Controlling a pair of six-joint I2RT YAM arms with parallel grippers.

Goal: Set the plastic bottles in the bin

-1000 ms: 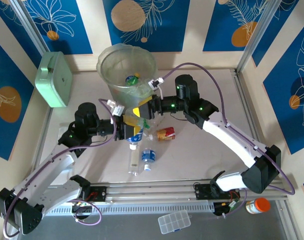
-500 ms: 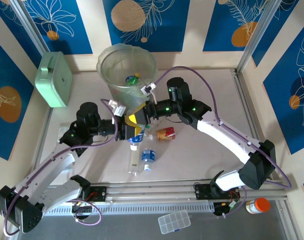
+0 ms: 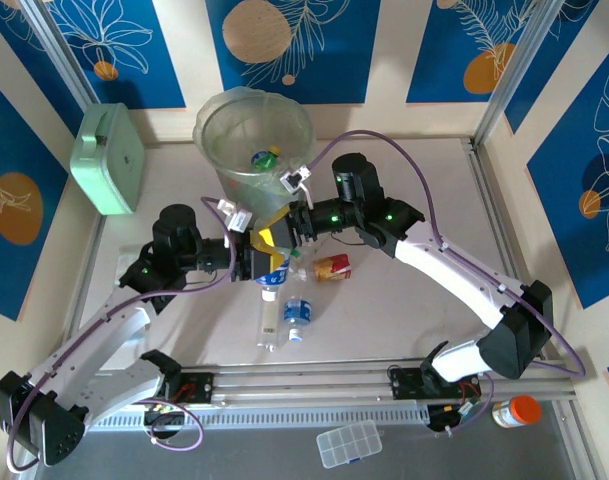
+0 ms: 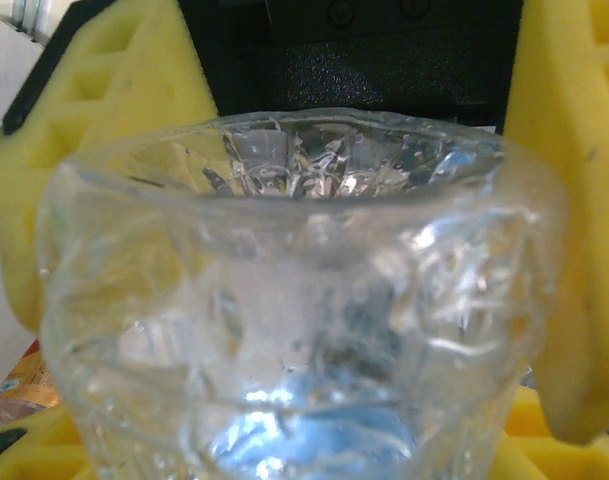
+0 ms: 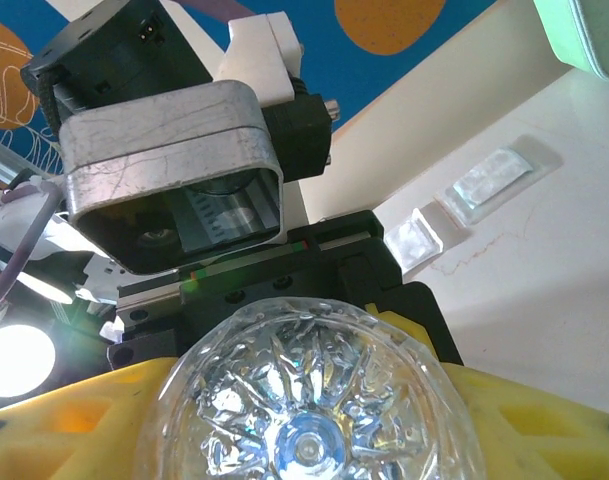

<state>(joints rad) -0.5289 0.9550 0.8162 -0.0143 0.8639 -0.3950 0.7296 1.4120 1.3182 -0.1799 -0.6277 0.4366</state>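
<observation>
A clear bottle with a blue label hangs between both grippers, in front of the bin. My left gripper is shut on its label end. My right gripper faces it. Its yellow pads press the sides of the bottle's base. One green bottle with a yellow cap lies inside the bin. On the table lie a red-labelled bottle, a blue-labelled one and a long clear one.
A mint-green square box leans at the left wall. An orange-lidded white jar and a clear compartment case sit beyond the near rail. The bin stands just behind the two grippers.
My right arm has moved a little left, closer to the left gripper, and its jaws are now at the bottle's base. The left arm has barely moved.
</observation>
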